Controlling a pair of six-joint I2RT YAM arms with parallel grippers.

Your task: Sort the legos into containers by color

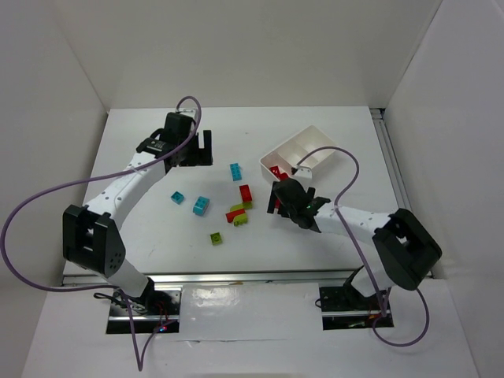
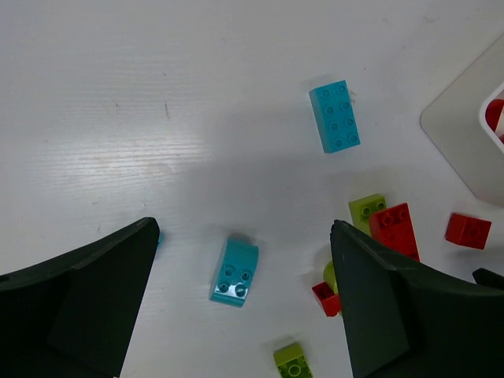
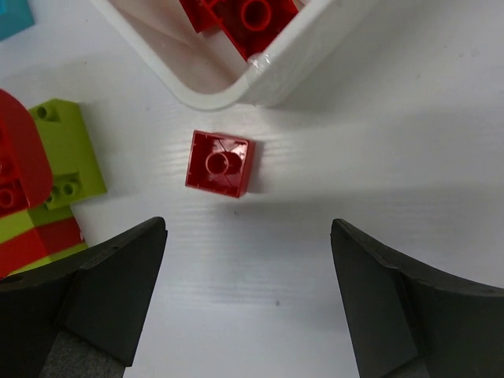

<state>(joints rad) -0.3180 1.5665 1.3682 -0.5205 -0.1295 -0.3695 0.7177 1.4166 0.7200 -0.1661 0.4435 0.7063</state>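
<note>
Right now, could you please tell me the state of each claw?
Left claw: open, holding nothing.
Right claw: open, holding nothing; a red brick lies loose just ahead of it.

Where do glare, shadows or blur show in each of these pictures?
Left wrist view: a pale glare patch on the table. Right wrist view: a small glint on the tray corner, a soft shadow band just below the red brick, the dark jaws slightly blurred. Top view: even light, faint shadows.
</note>
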